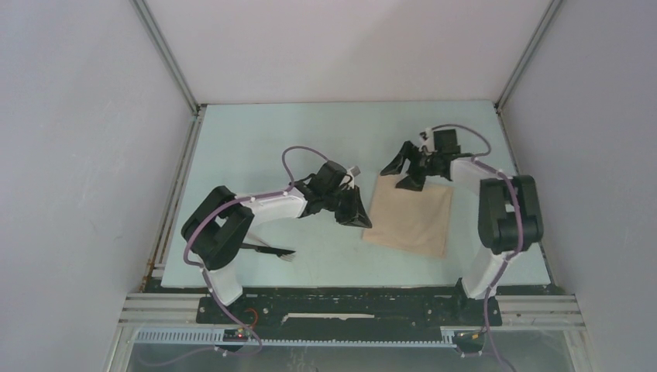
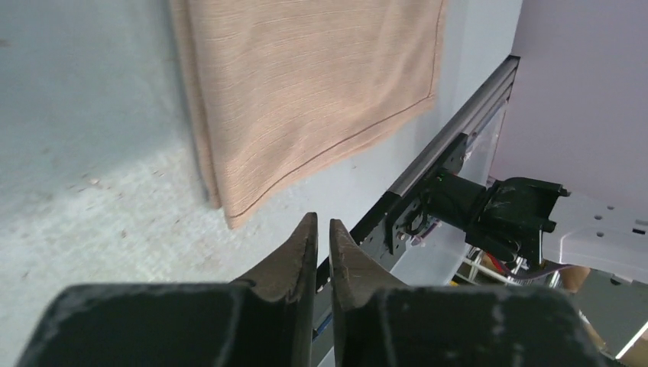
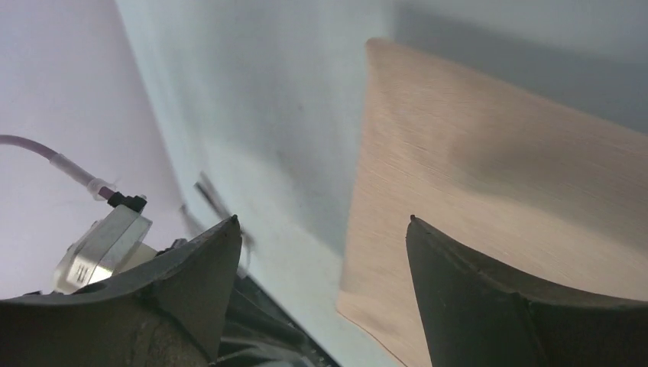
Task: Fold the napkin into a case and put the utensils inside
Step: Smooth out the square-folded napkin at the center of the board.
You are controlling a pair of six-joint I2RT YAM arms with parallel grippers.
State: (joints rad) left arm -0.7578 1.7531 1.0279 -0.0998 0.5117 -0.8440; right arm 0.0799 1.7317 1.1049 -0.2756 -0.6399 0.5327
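Observation:
The tan napkin point(image 1: 411, 217) lies flat as a folded rectangle right of centre; it also shows in the left wrist view point(image 2: 306, 92) and the right wrist view point(image 3: 489, 199). My left gripper point(image 1: 358, 215) is shut and empty, just left of the napkin's left edge. My right gripper point(image 1: 400, 173) is open and empty above the napkin's far left corner. A black utensil point(image 1: 271, 250) with a pale tip lies near the left arm's base, blurred in the right wrist view point(image 3: 218, 202). The other utensils are hidden or out of view.
The pale table point(image 1: 256, 139) is walled by grey panels on three sides. A black rail point(image 1: 341, 298) runs along the near edge, also showing in the left wrist view point(image 2: 451, 141). The right arm's base point(image 2: 504, 214) stands to the right of the napkin.

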